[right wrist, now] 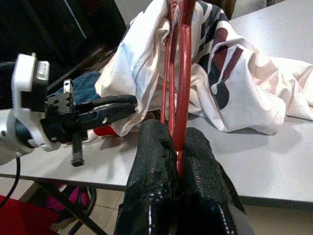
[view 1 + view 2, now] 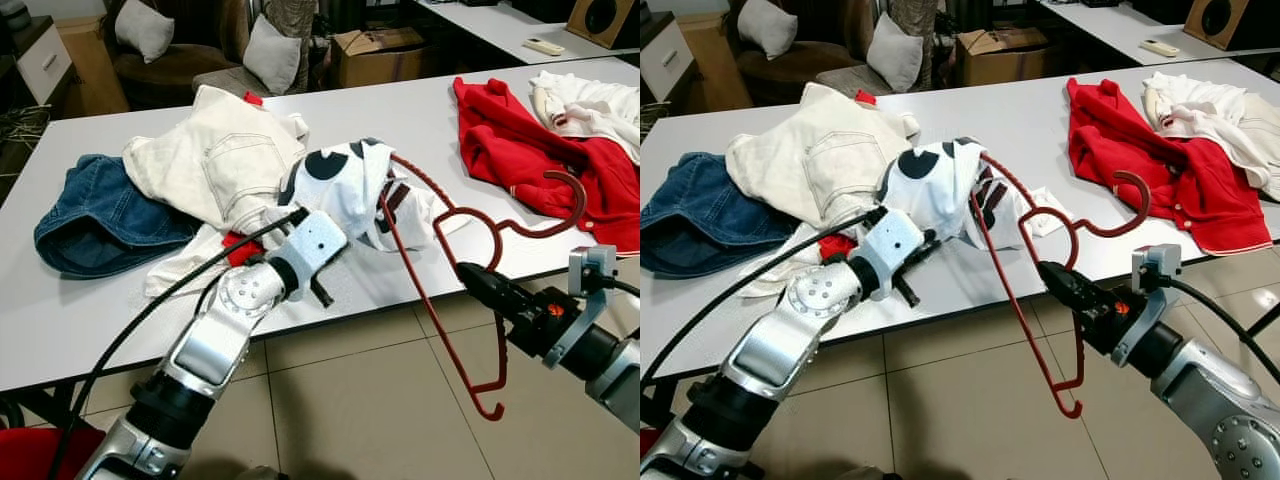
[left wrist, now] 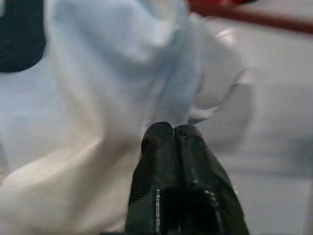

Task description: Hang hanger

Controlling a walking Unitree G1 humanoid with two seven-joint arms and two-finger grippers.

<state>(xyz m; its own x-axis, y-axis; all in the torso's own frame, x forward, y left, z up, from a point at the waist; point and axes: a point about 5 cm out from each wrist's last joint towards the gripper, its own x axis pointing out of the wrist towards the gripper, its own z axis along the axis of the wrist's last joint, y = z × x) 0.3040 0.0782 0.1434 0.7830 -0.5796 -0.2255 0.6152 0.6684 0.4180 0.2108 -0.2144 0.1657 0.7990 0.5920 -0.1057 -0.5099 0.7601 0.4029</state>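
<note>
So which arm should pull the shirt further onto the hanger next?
Left, probably. The left end effector is shut but empty, just in front of the white shirt, while the right end effector is clamped on the red hanger, steadying it.

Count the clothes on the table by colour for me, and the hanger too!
White shirt with black patches: 1
Cream jeans: 1
Blue denim garment: 1
Red garment: 1
Cream garment by the red one: 1
Red and white garment under the cream jeans: 1
Red hanger: 1
Total: at least 7
</note>
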